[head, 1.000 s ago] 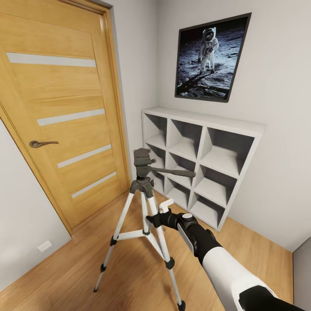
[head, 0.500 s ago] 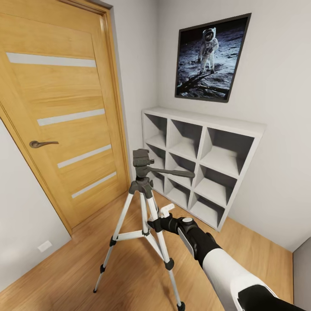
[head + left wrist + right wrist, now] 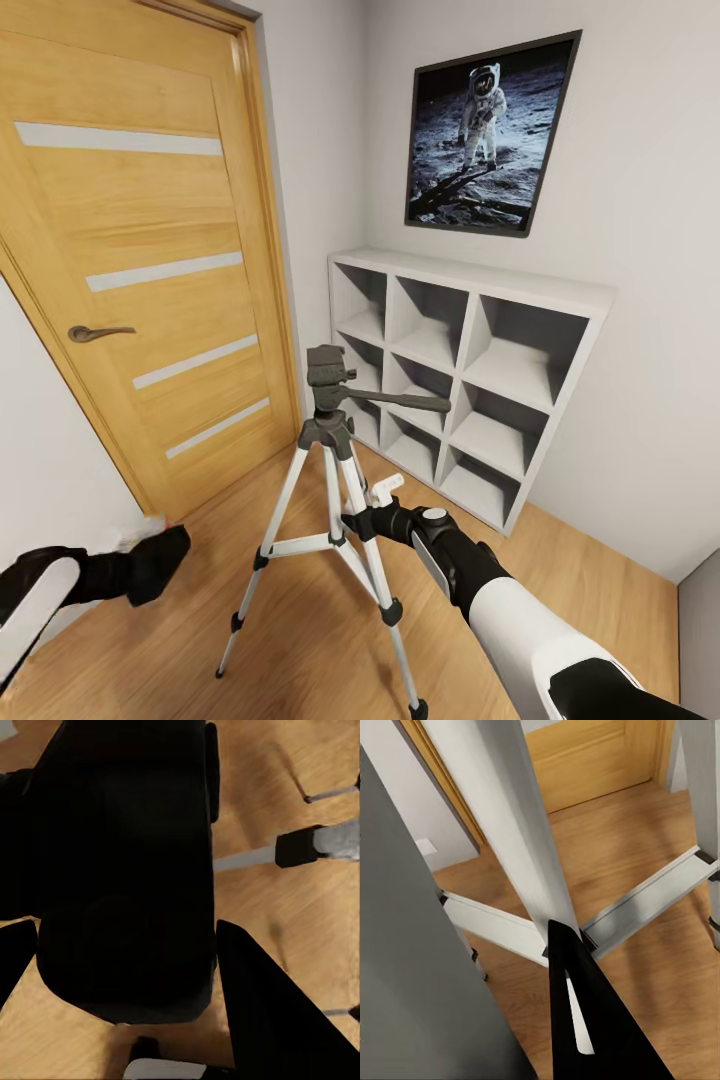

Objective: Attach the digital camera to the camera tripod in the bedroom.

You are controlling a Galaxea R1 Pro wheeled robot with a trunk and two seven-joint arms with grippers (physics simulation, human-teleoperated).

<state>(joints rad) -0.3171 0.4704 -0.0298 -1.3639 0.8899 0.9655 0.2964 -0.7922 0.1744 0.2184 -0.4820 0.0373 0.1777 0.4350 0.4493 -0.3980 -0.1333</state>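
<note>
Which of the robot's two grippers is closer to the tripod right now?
The right. The right gripper sits right at the camera tripod, up against one silver leg. The left gripper holds the black digital camera off to the tripod's left, clear of its legs.

The left gripper (image 3: pixel 150 562) is mostly covered by the camera (image 3: pixel 158 562) it carries, and its arm is cut off at the picture's edge. In the left wrist view the camera (image 3: pixel 124 870) blocks most of the floor. The right gripper (image 3: pixel 368 508) can be seen at one of the tripod's silver legs.
</note>
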